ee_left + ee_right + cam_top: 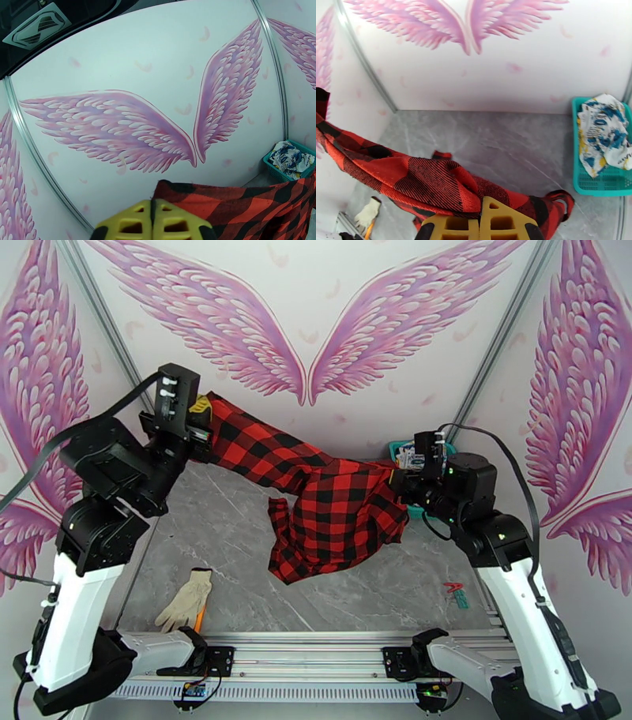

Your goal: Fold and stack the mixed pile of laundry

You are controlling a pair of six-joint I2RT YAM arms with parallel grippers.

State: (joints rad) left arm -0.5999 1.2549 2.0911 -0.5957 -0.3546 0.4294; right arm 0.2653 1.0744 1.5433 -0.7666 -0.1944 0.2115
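Observation:
The red-and-black check shirt (332, 508) hangs stretched above the grey table between both arms. My left gripper (197, 418) is shut on one end of it at the upper left; its yellow fingers (154, 221) pinch the checked cloth (245, 213). At the right, my right gripper (399, 477) is shut on the other end, its yellow fingers (482, 223) clamped over the fabric (430, 181). The shirt's body sags toward the table. The white garment with blue, yellow and teal print (604, 132) lies in the teal basket (592, 183).
The teal mesh basket (399, 449) stands at the back right by the wall, behind my right wrist. A beige glove (186, 599) lies near the front left edge. A small red and green clip (456, 591) lies at the front right.

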